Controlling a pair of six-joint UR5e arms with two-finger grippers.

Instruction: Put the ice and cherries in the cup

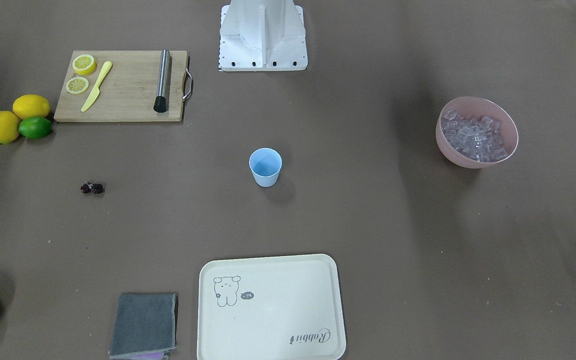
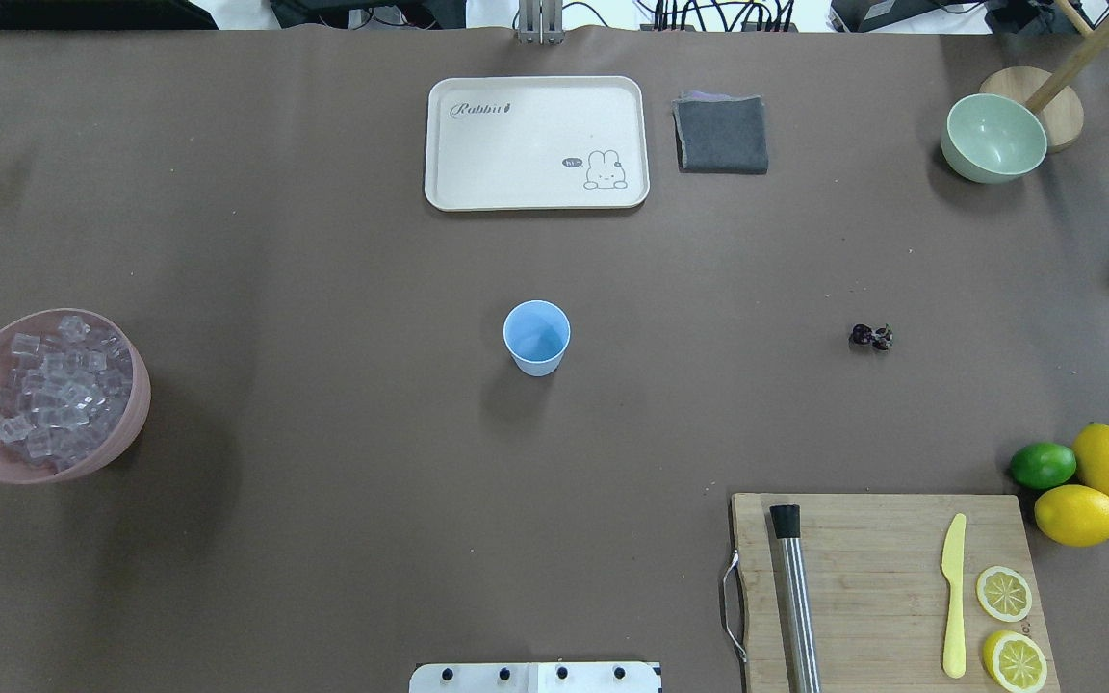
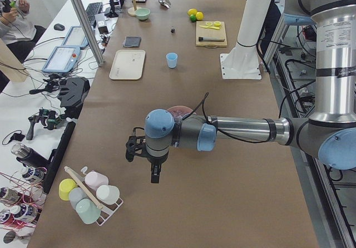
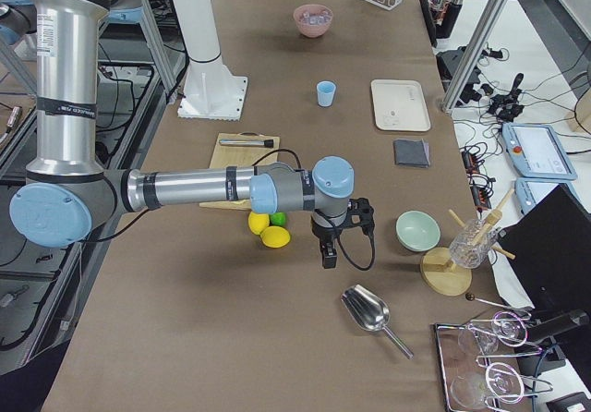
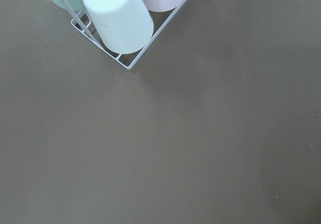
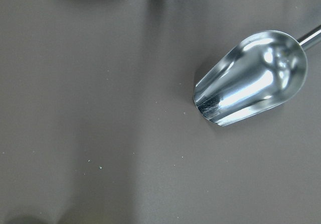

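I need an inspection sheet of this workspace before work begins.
Surface: brown table cover, small specks, no spill seen.
Job's things: cup upright and empty, mid-table; ice heaped in pink bowl; cherries loose on the cover.
Clutter: tray, grey cloth, green bowl; cutting board with muddler, yellow knife, lemon slices; lemons, lime; metal scoop; cup rack.
Grippers: left gripper over bare cover near the cup rack; right gripper near the scoop; open or shut cannot be told.
Cables: a black cable loops at each wrist.
Surroundings: seated person and tablets to one side.
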